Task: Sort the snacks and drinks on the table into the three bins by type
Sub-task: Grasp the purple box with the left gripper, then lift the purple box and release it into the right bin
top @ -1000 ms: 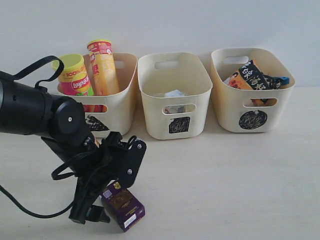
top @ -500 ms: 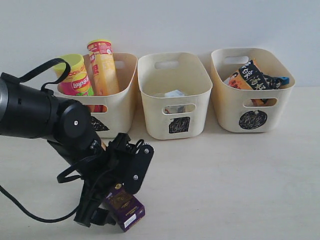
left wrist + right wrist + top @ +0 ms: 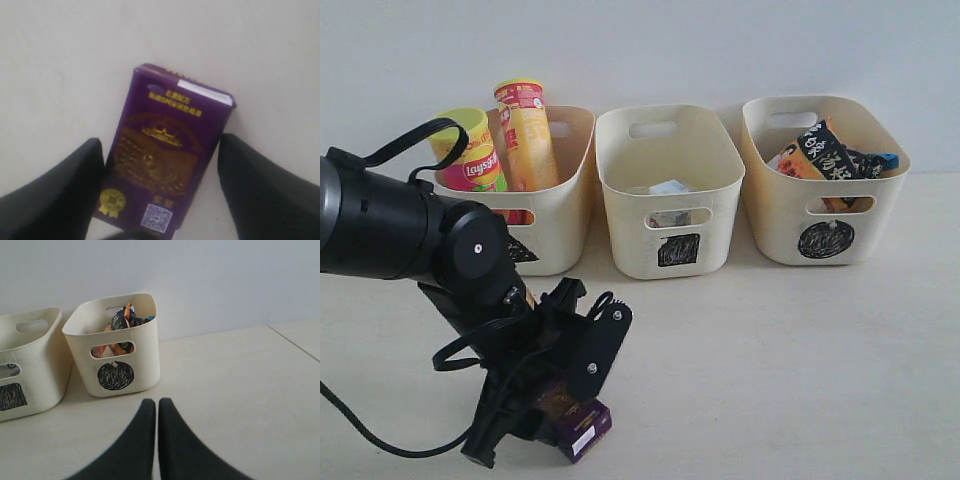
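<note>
Purple box (image 3: 167,165): lies flat on the table (image 3: 770,380) at the near left, printed face up, well apart from the bins.
Left gripper (image 3: 160,145): hangs over the purple box, pointing down at it.
Left fingers (image 3: 60,190): spread apart, one on each long side of the box, so the box lies between them. Each tip sits just beside a side of the box. The box lies slightly askew to the fingers. Whether either tip touches it, I cannot tell.
Left arm (image 3: 400,225): black, reaching in from the left edge and hiding most of the box in the exterior view, where only its near right corner shows.
Right gripper (image 3: 157,440): its two dark fingers are pressed together with nothing between them. It is above bare table, facing the bin with the circle.
Left bin (image 3: 565,215): cream tub, its black mark partly hidden by the arm. A pink chip tube (image 3: 470,160) and a yellow chip tube (image 3: 527,135) stand in it, both taller than the rim.
Middle bin (image 3: 630,215): black square on the front. A small white and blue pouch (image 3: 668,188) lies low inside.
Right bin (image 3: 775,215): black circle on the front. It holds an orange and black noodle packet (image 3: 820,150), which leans above the rim, and a blue packet (image 3: 880,160) to the right of it.
Row of bins: side by side along the far edge, against the pale wall (image 3: 720,50).
</note>
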